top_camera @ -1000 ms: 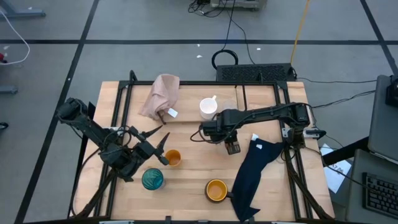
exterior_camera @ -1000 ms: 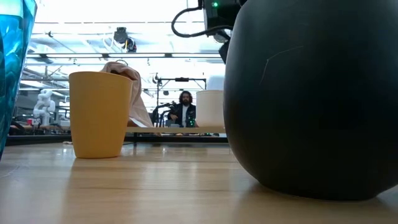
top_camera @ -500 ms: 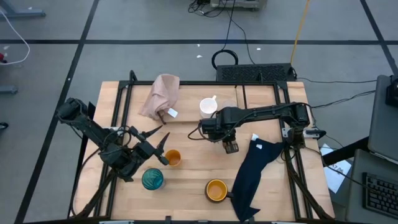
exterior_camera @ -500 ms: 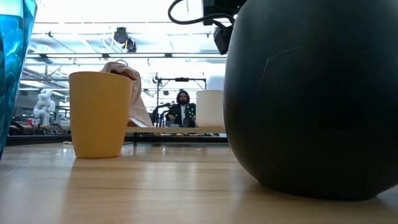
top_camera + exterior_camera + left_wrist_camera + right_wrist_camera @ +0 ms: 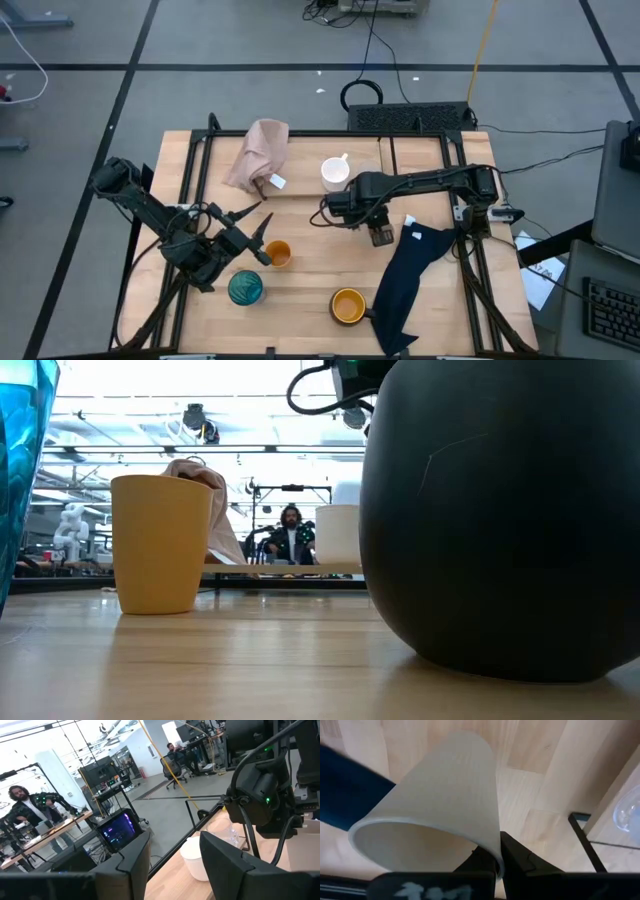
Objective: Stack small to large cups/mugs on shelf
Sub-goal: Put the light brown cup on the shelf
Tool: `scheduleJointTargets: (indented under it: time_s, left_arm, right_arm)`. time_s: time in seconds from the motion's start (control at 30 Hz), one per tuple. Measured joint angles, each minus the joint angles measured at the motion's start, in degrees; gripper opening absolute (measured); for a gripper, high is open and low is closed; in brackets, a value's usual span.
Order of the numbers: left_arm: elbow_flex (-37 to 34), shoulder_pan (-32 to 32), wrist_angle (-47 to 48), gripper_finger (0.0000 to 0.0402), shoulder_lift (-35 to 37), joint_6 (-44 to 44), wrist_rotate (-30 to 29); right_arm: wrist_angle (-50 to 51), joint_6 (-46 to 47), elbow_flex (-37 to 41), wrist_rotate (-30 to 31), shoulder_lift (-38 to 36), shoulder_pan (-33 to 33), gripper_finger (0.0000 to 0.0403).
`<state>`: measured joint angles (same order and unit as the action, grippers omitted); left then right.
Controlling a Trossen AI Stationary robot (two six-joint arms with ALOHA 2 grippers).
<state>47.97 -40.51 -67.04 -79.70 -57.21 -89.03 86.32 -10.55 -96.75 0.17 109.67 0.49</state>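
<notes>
One beige cup (image 5: 435, 805) — smooth, flared.

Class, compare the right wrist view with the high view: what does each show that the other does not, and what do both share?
Only the right wrist view shows the beige cup pinched by its rim in the right gripper, and a tiny clear cup beside a black rod.

Only the high view shows the left gripper open over the small orange cup, the teal glass, the wider orange-yellow mug, the white mug and the pink cloth.

Both show the wooden table and the navy cloth.
</notes>
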Motion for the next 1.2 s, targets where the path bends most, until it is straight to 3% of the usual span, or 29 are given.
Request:
scheduleJointTargets:
  time_s: [0.17,0.57,0.9,1.2]
  left_arm:
    - [0.0,0.0,0.0,0.0173,0.0,0.0,0.0]
    - [0.0,0.0,0.0,0.0173,0.0,0.1,0.0]
    - [0.0,0.0,0.0,0.0173,0.0,0.1,0.0]
    - [0.0,0.0,0.0,0.0173,0.0,0.2,0.0]
  right_arm:
    - [-0.2,0.3,0.0,0.0,0.0,0.0,0.0005]
    - [-0.7,1.6,0.0,0.0,0.0,0.0,0.0063]
    - [-0.7,1.5,-0.1,0.1,0.0,-0.1,0.0068]
    - [0.0,1.2,-7.7,11.6,-0.4,-0.2,0.0068]
